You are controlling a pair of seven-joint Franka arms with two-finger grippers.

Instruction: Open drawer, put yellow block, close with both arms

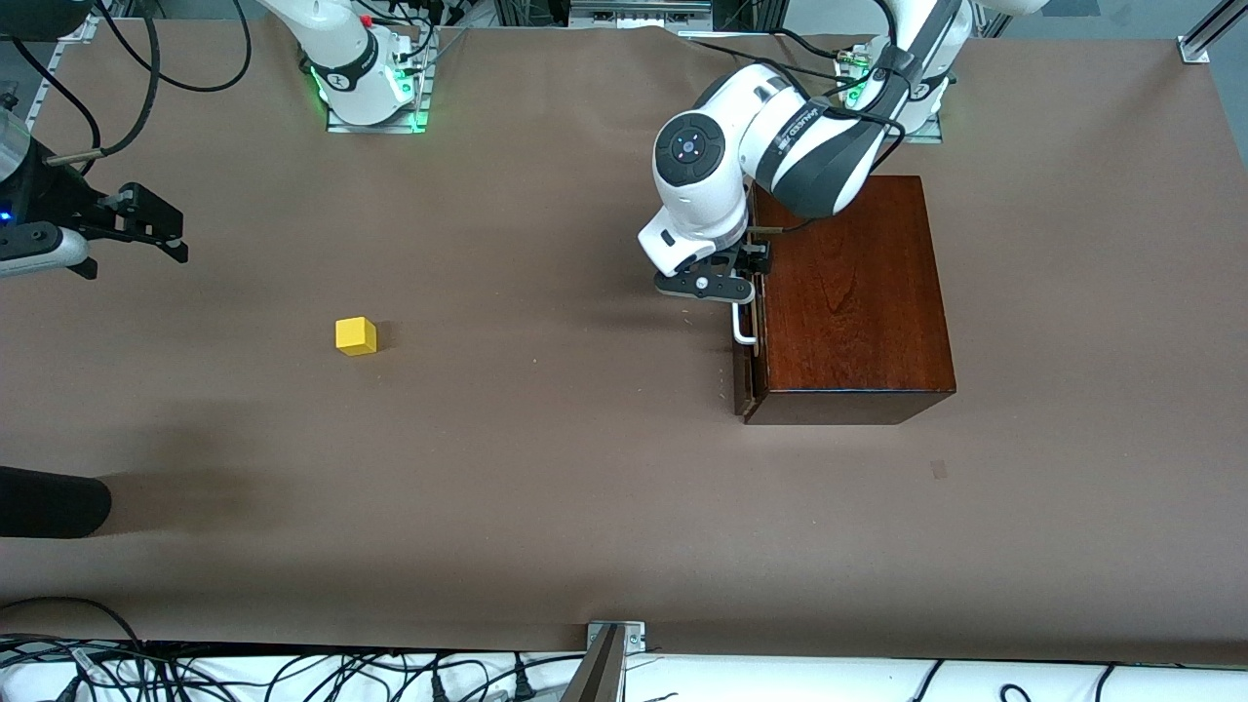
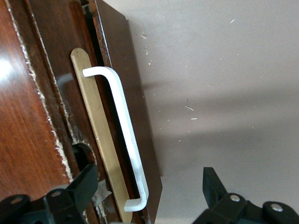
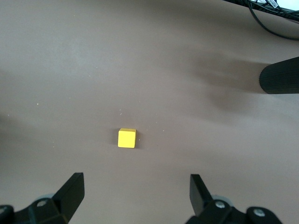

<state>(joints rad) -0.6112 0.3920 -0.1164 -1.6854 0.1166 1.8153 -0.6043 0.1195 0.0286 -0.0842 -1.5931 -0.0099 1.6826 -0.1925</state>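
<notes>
The reddish-brown wooden box (image 1: pixel 848 302) stands toward the left arm's end of the table. Its drawer front (image 2: pixel 133 88) carries a white bar handle (image 2: pixel 125 126) (image 1: pixel 743 327), and a thin strip of pale wood (image 2: pixel 98 126) shows on the front behind the handle. My left gripper (image 1: pixel 726 281) (image 2: pixel 147 186) is open above one end of the handle, one finger on each side, touching nothing. The yellow block (image 1: pixel 356 335) (image 3: pixel 126 138) lies alone on the table toward the right arm's end. My right gripper (image 1: pixel 151 226) (image 3: pixel 135 186) hangs open and empty over the table, well short of the block.
Brown paper (image 1: pixel 546 458) covers the table. A black rounded object (image 1: pixel 49 502) (image 3: pixel 280 77) pokes in over the table's edge at the right arm's end, nearer the front camera than the block. Cables lie along the near edge.
</notes>
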